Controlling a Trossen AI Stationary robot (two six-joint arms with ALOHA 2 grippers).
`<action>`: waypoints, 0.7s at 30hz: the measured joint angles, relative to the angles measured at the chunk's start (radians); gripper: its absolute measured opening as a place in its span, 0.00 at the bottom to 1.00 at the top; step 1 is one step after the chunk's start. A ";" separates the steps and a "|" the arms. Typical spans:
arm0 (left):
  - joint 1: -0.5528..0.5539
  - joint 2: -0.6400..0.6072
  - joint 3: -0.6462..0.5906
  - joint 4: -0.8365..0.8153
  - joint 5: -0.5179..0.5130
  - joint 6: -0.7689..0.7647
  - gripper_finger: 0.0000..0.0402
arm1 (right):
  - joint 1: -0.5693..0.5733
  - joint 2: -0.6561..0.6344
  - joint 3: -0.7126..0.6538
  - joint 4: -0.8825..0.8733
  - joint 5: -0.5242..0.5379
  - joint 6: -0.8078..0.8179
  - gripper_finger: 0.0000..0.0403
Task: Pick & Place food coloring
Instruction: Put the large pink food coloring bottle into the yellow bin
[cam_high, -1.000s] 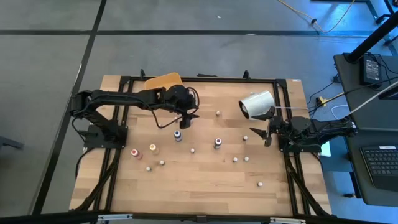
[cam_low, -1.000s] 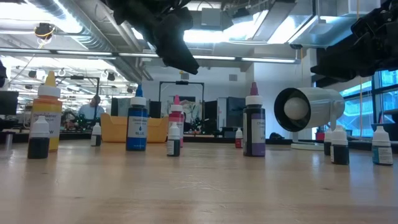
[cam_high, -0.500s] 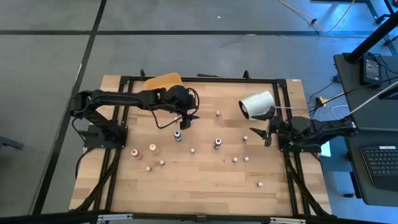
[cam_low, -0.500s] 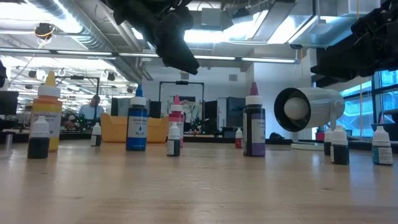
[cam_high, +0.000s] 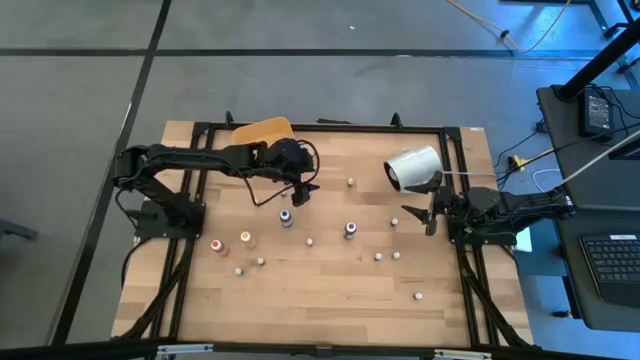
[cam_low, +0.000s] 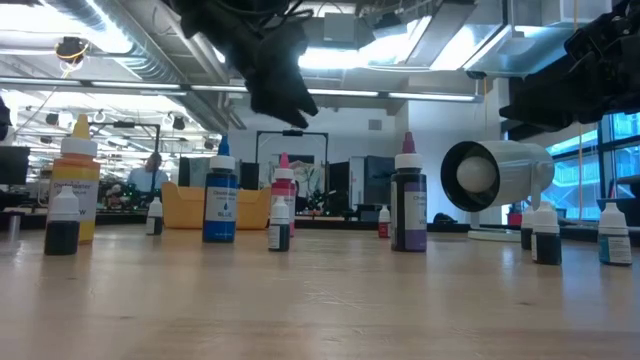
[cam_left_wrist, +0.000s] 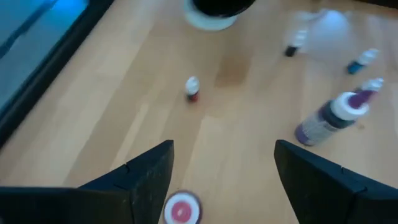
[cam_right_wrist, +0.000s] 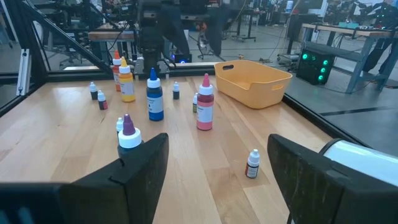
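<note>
My left gripper (cam_high: 303, 193) hangs open and empty above the table (cam_high: 330, 290), directly over a red-capped bottle (cam_left_wrist: 181, 210). The other bottles stand scattered nearby. My right gripper (cam_high: 431, 215) waits open at the table's right edge.

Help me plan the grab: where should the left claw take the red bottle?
Grip the red bottle on its body below the cap, descending from above: it stands upright, cap end-on between the fingers of the open left claw; the pointed tip is too narrow.

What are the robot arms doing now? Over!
Left gripper open, empty, above a red-capped bottle. Right gripper open, parked at table edge. Path clear.
</note>
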 joint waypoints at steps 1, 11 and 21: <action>0.002 0.000 0.000 -0.010 -0.020 -0.023 0.67 | 0.000 0.000 0.000 0.000 0.000 0.000 0.68; 0.008 0.046 0.000 -0.064 -0.043 -0.010 0.63 | 0.000 0.000 0.000 0.000 0.000 -0.003 0.68; 0.015 0.125 0.000 -0.071 -0.002 -0.004 0.62 | 0.000 0.000 0.000 0.000 0.000 -0.003 0.68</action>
